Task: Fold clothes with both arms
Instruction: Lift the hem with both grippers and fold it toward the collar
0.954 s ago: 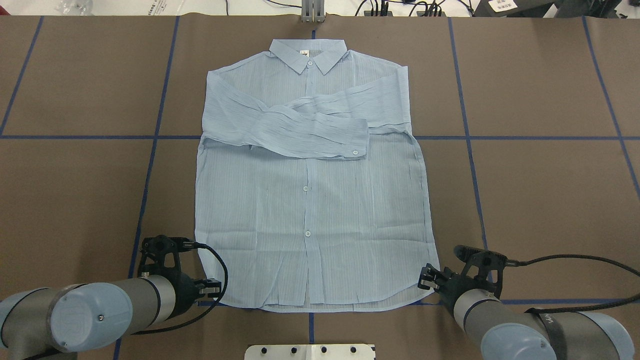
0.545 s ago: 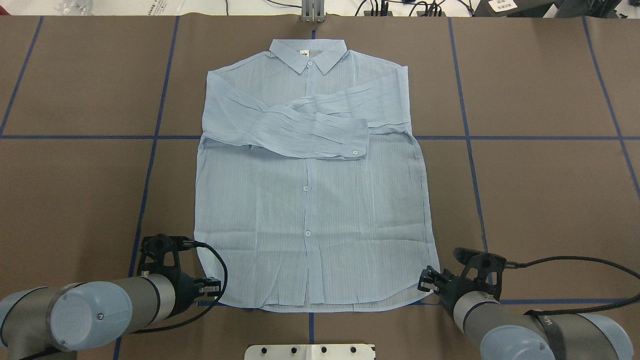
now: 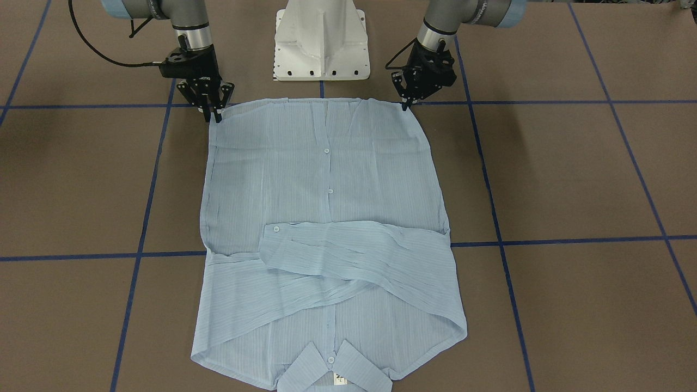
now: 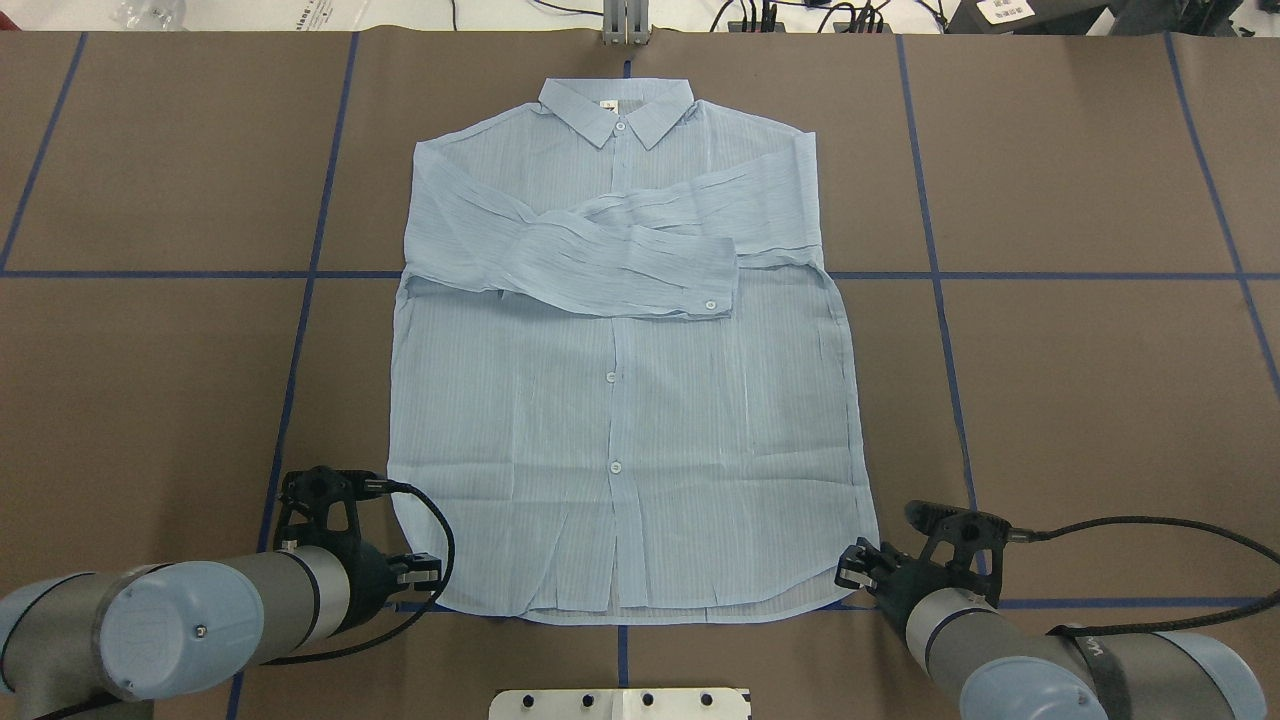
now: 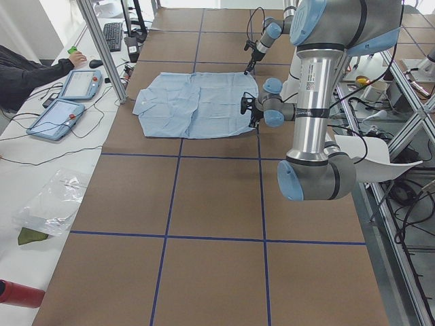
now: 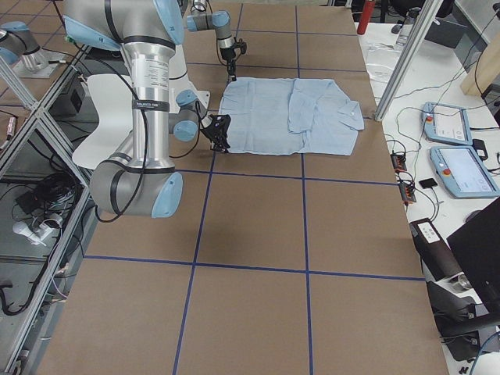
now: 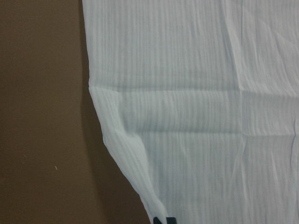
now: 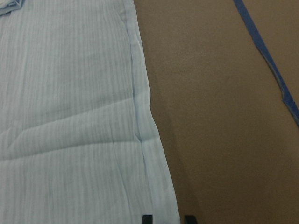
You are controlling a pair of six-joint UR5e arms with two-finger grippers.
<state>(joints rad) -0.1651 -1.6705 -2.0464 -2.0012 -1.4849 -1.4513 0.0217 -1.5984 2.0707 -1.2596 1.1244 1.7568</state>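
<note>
The left gripper (image 7: 164,219) is seen with its jaws nearly pressed together at the hem corner of the shirt (image 4: 620,420). Only the tips show, so a pinch is likely rather than certain. The right gripper (image 8: 168,218) is seen with its jaws a little spread astride the hem's side edge, one tip over cloth and one over the table (image 4: 1080,400). Seen from overhead, these corners are found at 7 and 5 o'clock of the shirt. The shirt is laid flat at the table's middle, collar (image 4: 615,110) at 12 o'clock, sleeves (image 4: 600,260) crossed over the chest. The white pedestal base (image 3: 321,43) is placed at 6 o'clock, near the hem.
</note>
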